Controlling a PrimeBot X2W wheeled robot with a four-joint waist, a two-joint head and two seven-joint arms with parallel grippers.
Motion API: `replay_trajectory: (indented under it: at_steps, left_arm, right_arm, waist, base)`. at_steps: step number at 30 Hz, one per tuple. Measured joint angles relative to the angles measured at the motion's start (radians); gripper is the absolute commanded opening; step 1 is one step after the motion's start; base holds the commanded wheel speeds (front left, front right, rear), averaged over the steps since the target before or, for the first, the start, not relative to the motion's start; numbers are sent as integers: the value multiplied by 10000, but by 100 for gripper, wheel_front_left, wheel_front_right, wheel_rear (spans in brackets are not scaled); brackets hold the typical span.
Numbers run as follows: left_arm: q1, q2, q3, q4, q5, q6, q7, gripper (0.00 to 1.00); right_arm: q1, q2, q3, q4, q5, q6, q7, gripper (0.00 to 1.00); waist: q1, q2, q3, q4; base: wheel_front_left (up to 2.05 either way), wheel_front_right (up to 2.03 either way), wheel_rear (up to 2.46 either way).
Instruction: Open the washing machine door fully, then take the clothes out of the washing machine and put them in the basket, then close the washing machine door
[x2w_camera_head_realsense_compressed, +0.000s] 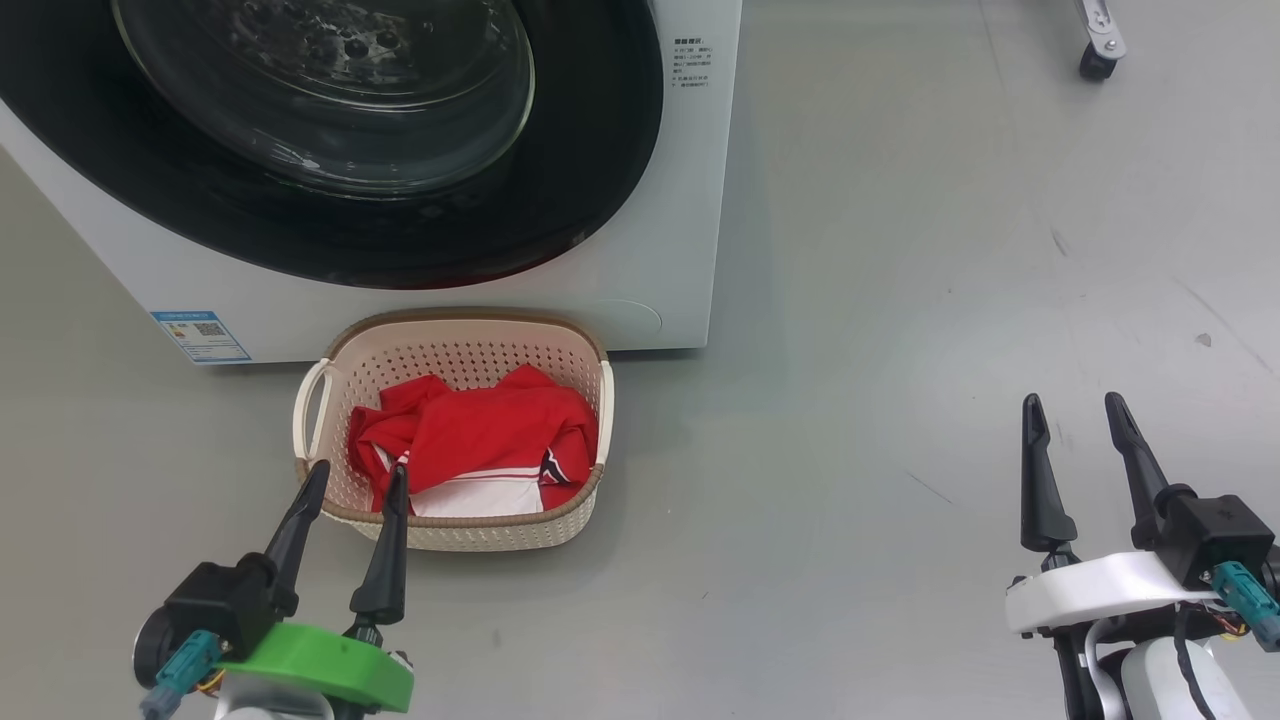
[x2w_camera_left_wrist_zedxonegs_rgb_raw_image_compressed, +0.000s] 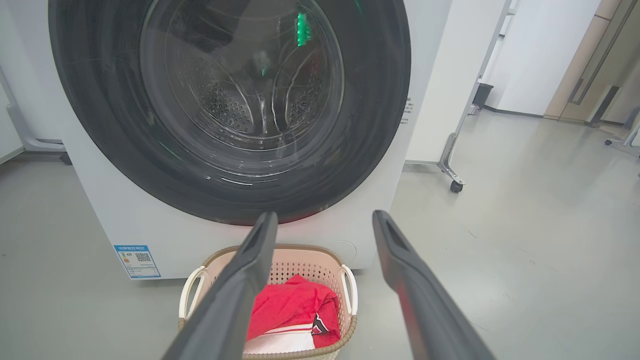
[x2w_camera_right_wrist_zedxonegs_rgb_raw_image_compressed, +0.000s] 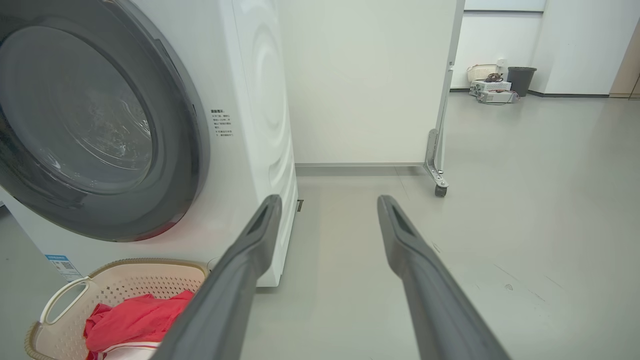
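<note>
The white washing machine (x2w_camera_head_realsense_compressed: 660, 250) stands ahead with its glossy black round door (x2w_camera_head_realsense_compressed: 330, 140) shut flat against the front; the steel drum shows through the glass (x2w_camera_left_wrist_zedxonegs_rgb_raw_image_compressed: 240, 85). On the floor right in front of it sits the cream basket (x2w_camera_head_realsense_compressed: 455, 350) holding the red clothes (x2w_camera_head_realsense_compressed: 480, 435) with white striped panels. My left gripper (x2w_camera_head_realsense_compressed: 358, 478) hangs open just over the basket's near rim, empty. Off to the right over bare floor, my right gripper (x2w_camera_head_realsense_compressed: 1075, 410) is open and empty too. The basket (x2w_camera_right_wrist_zedxonegs_rgb_raw_image_compressed: 65, 300) and the clothes (x2w_camera_right_wrist_zedxonegs_rgb_raw_image_compressed: 135, 315) show at lower left in the right wrist view.
A white partition on castor feet (x2w_camera_left_wrist_zedxonegs_rgb_raw_image_compressed: 452, 175) stands right of the machine. A bin and boxes (x2w_camera_right_wrist_zedxonegs_rgb_raw_image_compressed: 500, 85) lie far back by the wall. Open grey floor (x2w_camera_head_realsense_compressed: 900, 350) spreads to the right of the basket.
</note>
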Motion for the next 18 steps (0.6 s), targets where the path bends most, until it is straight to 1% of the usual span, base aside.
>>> replay_trajectory:
  at_steps: [18]
  left_arm:
    - [0, 0, 19, 6, -4, 0, 0, 100]
  right_arm:
    - [1, 48, -54, -6, -94, 63, 0, 100]
  waist:
    - [0, 0, -11, -11]
  base:
    - [0, 0, 0]
